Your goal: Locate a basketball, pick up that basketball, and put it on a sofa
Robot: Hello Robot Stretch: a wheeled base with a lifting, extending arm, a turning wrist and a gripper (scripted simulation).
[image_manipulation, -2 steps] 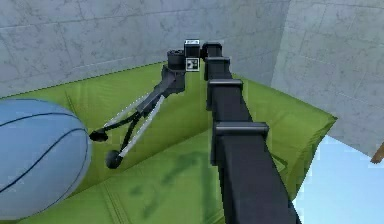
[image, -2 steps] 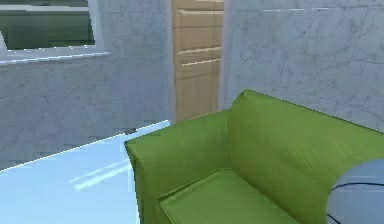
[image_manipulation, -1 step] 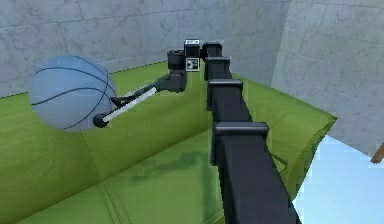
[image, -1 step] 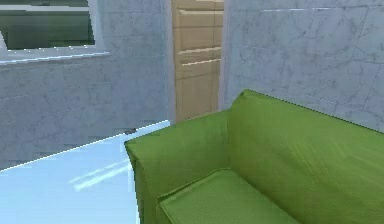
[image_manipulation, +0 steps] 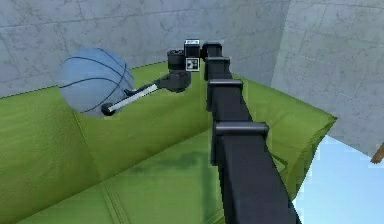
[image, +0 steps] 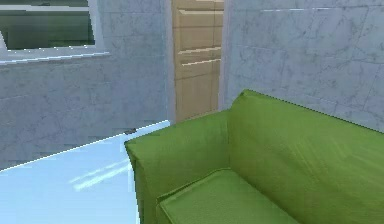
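Note:
A pale blue ball with dark seam lines like a basketball point(image_manipulation: 94, 82) hangs at the far end of my gripper point(image_manipulation: 110, 108), above the seat of a green sofa point(image_manipulation: 150, 175) and in front of its backrest. The gripper holds the ball clear of the cushions. The dark arm point(image_manipulation: 240, 140) rises from the arm side view's bottom edge across the sofa. The same green sofa point(image: 290, 150) takes up the forward view's lower right, with one armrest toward the middle.
A grey marbled wall point(image_manipulation: 60, 30) stands behind the sofa. A tan panelled door point(image: 197, 60) is in the far wall, and a window point(image: 50, 28) is at the upper left. A pale blue glossy surface point(image: 60, 185) lies left of the sofa.

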